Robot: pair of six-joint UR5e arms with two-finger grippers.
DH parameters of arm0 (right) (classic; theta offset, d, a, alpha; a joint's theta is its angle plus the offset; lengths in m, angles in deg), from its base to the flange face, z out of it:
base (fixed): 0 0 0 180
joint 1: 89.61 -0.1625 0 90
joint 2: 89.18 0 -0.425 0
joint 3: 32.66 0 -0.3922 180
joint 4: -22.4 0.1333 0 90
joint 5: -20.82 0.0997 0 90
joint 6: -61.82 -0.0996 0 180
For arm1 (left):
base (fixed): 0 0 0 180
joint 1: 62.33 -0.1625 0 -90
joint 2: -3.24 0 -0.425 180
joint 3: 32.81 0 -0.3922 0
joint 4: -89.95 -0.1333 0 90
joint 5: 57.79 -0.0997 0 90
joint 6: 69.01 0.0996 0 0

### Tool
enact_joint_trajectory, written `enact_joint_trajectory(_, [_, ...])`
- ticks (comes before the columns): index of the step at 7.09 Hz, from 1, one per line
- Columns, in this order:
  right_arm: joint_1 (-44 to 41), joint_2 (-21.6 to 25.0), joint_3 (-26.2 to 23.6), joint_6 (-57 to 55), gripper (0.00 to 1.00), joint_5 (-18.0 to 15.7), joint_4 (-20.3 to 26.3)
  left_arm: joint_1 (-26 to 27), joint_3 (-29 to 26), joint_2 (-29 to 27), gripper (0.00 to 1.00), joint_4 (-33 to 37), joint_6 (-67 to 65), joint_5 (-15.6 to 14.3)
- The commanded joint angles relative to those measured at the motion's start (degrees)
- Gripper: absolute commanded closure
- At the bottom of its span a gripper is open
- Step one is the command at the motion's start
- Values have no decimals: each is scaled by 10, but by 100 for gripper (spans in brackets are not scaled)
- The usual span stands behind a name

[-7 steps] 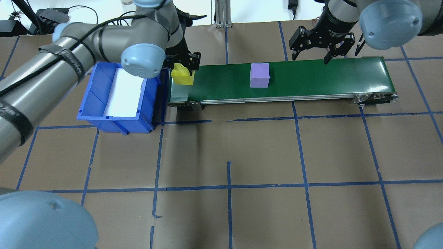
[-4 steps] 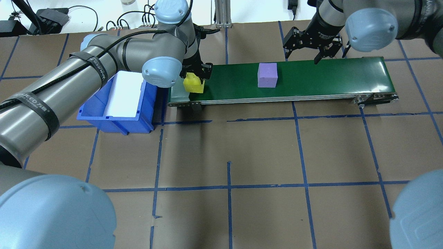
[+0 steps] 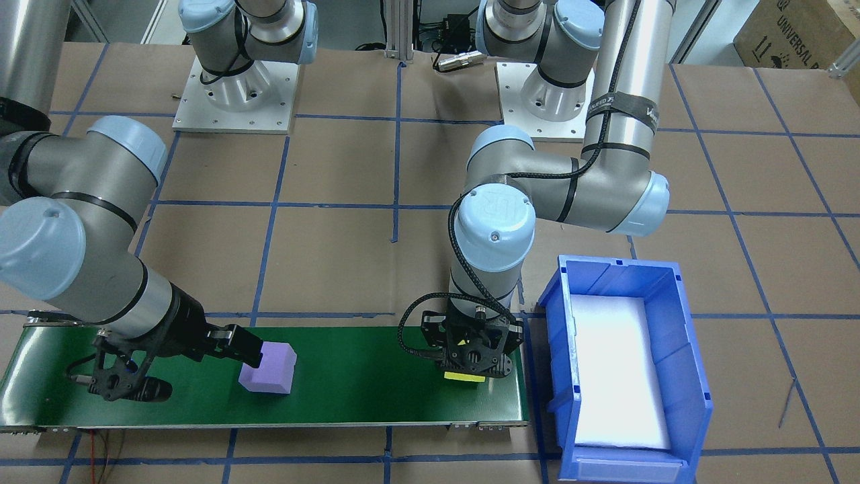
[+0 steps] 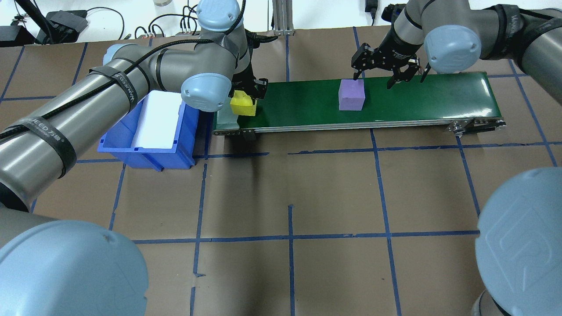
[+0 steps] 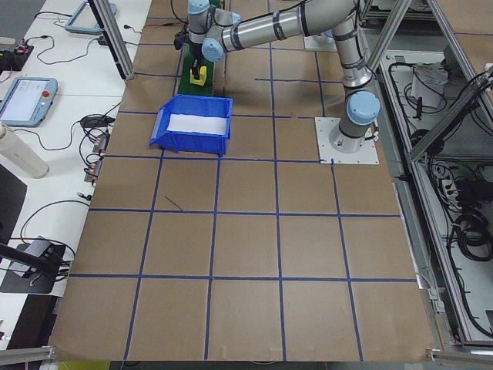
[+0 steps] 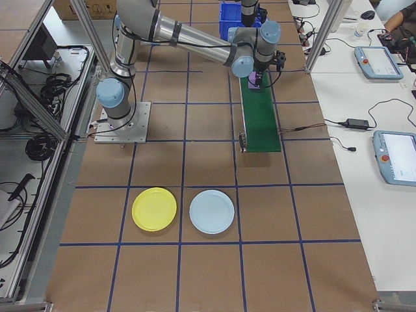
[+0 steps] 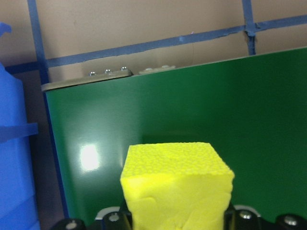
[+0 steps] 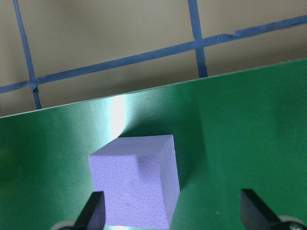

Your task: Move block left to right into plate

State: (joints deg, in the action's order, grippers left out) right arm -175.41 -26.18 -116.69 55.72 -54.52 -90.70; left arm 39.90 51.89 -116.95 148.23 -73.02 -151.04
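A yellow foam block (image 4: 243, 106) hangs low over the left end of the green conveyor belt (image 4: 417, 96). My left gripper (image 4: 246, 100) is shut on it, and the left wrist view shows the block (image 7: 177, 187) squeezed between the fingers. A purple block (image 4: 351, 94) lies mid-belt. My right gripper (image 4: 374, 79) hovers open over it. In the right wrist view the purple block (image 8: 134, 184) lies between the fingers, close to the left one (image 8: 93, 211). The yellow plate (image 6: 154, 208) lies on the table past the belt's right end.
A blue bin (image 4: 115, 131) with a white liner stands just left of the belt, under my left arm. A light blue plate (image 6: 212, 211) lies beside the yellow one. Operators' tables with cables and tablets line the far edge.
The purple block has travelled right along the belt. My right gripper has come left and down over it. My left gripper carried the yellow block from the bin side onto the belt's end.
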Motion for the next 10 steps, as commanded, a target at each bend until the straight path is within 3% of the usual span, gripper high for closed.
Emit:
enact_joint_trajectory(1, [1,-29,25,-2,0,2,-2,0,-1,9,0,1,-6,1])
enact_joint_trajectory(3, [1,-29,18,-2,0,2,-2,0,-4,75,0,31,-6,2])
enact_joint_trajectory(5, [2,-39,5,11,1,-9,-14,-7,-8,179,0,147,-4,2])
enact_joint_trajectory(6, [5,-39,-5,13,6,-20,-33,-12,1,230,0,205,-5,2])
enact_joint_trajectory(8, [33,-36,-8,77,64,-41,-34,-15,30,275,0,254,-1,-3])
enact_joint_trajectory(9, [40,-31,-4,85,75,-41,-33,-33,58,287,0,265,-1,-4])
enact_joint_trajectory(10, [54,-18,-2,97,76,-55,-29,-59,73,300,0,265,-1,-4])
